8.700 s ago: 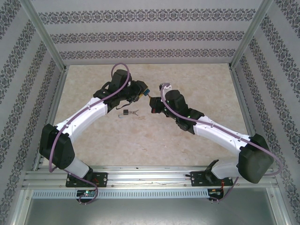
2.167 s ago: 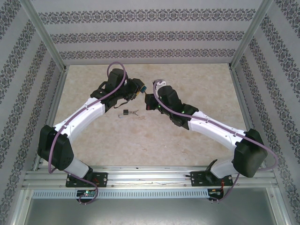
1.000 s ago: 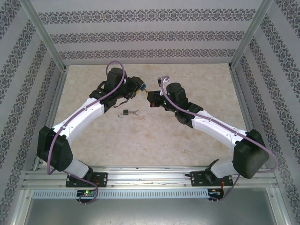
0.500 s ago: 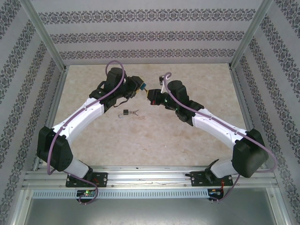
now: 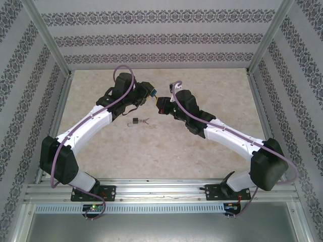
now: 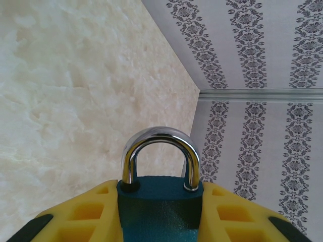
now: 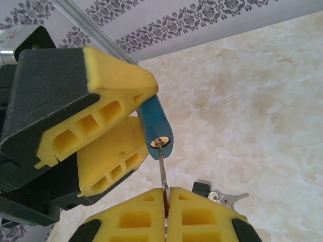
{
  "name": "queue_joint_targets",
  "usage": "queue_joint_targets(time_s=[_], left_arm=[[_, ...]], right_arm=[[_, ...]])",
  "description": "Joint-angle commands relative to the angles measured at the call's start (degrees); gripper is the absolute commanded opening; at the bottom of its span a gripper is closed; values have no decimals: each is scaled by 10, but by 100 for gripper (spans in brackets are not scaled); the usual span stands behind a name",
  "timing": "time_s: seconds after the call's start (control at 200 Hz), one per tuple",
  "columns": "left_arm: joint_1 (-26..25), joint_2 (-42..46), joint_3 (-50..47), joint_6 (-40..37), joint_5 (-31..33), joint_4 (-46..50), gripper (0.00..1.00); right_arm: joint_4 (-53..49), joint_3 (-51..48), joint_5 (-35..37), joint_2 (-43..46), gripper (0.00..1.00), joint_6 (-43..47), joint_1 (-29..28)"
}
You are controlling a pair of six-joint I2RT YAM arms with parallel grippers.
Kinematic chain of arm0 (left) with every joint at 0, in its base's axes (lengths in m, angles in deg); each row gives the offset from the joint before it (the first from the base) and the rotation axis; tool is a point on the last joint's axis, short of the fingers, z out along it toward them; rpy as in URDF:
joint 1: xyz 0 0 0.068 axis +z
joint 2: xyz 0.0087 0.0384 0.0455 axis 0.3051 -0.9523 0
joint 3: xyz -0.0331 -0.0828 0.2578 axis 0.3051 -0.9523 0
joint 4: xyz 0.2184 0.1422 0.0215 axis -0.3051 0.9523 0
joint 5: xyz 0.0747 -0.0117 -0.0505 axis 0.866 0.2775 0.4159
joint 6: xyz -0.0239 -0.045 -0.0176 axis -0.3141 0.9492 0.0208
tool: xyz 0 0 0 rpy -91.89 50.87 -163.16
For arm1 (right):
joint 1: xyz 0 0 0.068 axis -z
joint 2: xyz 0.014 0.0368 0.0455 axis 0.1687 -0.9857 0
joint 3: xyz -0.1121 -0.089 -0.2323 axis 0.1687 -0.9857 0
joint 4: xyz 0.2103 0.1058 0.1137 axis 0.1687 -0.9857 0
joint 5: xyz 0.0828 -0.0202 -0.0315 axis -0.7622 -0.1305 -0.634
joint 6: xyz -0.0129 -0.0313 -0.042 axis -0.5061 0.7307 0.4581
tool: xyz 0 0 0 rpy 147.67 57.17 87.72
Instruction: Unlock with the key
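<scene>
The left arm is reached out over the tabletop (image 5: 212, 85), its gripper (image 5: 150, 92) clamped on a blue padlock (image 6: 160, 206) held up in the air. The right arm is angled in toward it, gripper (image 7: 166, 206) pinched on a key (image 7: 161, 166), tip right at the keyhole.

Top external: high, behind arm bases, facing down and forward over beige marbled table (image 5: 166, 151); far, both arms whole.
Left wrist: very near, sighting along yellow ribbed left fingers (image 6: 107, 222); blue padlock with silver steel shackle (image 6: 159, 201) between them, shackle past fingertips.
Right wrist: very near, sighting along yellow ribbed right fingers (image 7: 202, 199); thin silver key (image 7: 162, 169) between fingertips, padlock keyhole just beyond.
All three views share padlock.
</scene>
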Motion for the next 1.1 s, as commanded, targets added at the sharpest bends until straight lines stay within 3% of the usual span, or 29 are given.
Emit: queue_joint_targets(time_s=[0.0,0.225,0.475,0.68,1.094], left_arm=[[-36,8,4,-1,-81,4,29],[-36,7,5,-2,-82,6,29],[-37,5,9,-3,-82,9,29],[-38,3,13,-6,-80,15,29],[-42,-4,15,-5,-80,18,28]], right_arm=[[196,-11,-64,-12,0,-97,13],[255,-25,-106,-24,0,-200,43],[178,5,-117,-21,0,-143,39],[62,46,-47,-1,0,-22,4],[0,100,-1,1,0,74,-34]])
